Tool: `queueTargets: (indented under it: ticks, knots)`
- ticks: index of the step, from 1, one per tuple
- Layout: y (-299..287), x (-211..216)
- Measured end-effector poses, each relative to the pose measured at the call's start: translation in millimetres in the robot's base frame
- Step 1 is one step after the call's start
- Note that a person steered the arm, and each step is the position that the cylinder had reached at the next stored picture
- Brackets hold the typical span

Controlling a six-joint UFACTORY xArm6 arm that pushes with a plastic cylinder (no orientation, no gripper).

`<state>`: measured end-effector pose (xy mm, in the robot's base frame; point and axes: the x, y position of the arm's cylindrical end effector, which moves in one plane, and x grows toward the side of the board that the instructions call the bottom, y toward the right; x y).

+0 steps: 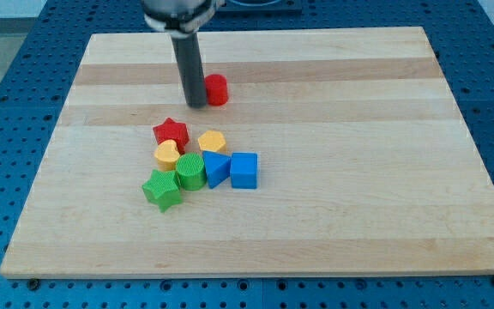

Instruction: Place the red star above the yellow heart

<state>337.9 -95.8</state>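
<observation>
Standing with my tip (196, 105) on the far part of the wooden board (358, 215), touching or just beside a red cylinder (218, 89) on its right. No jaws to open or close here; only a bare rod. Nearer the cluster's far edge: red star (171, 132), already just beyond the yellow heart (167, 154) and seemingly touching it. Right of these: yellow hexagon (212, 141), green cylinder (190, 171), blue triangular block (216, 167), blue cube (243, 169); green star (162, 190) nearest. Best handled gently: approaching the star from its left or right, nudging lightly to centre it, avoiding the heart and the cylinder.
</observation>
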Motion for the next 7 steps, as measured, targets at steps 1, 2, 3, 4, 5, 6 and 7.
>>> queueTargets:
  ticks: [1, 2, 3, 4, 5, 6, 7]
  knots:
    - [-1, -11]
    - [-1, -11]
    - [-45, 0]
    - [-120, 25]
    - [-147, 79]
    - [-146, 148]
    - [-142, 146]
